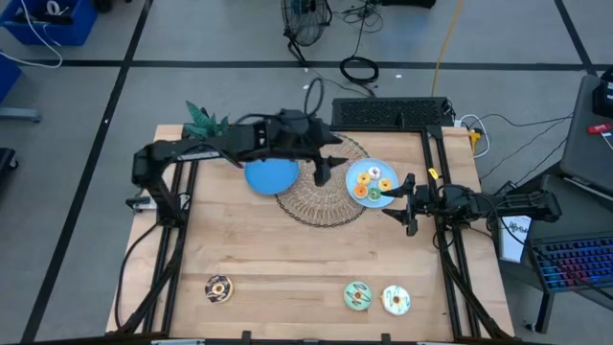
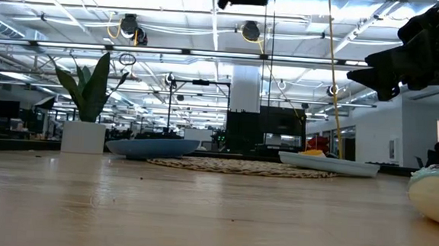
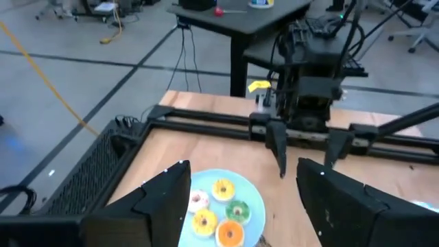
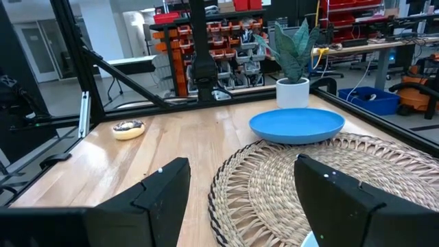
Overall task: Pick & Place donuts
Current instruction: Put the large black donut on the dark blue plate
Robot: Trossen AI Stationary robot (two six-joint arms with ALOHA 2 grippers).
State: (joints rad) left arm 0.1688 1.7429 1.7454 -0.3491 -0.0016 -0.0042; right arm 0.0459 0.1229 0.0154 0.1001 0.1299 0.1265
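Several tiny donuts (image 3: 223, 189) in yellow, orange, green and pink lie on a light blue plate (image 1: 372, 180) at the right edge of the wicker mat (image 1: 321, 192). Three larger donuts lie near the table's front edge: chocolate (image 1: 218, 288), green (image 1: 357, 295) and white (image 1: 396, 300). My left gripper (image 1: 330, 165) hangs open high above the mat, just left of that plate, with nothing between its fingers (image 3: 164, 206). My right gripper (image 1: 395, 199) waits open and level at the table's right side, right of the plate, pointing left.
A darker blue plate (image 1: 271, 175) stands empty on the mat's left edge, under my left arm. A potted plant (image 1: 203, 120) stands at the far left corner. Black frame rails (image 1: 450, 259) run along both sides. Bare wood (image 1: 287, 259) lies between the mat and the large donuts.
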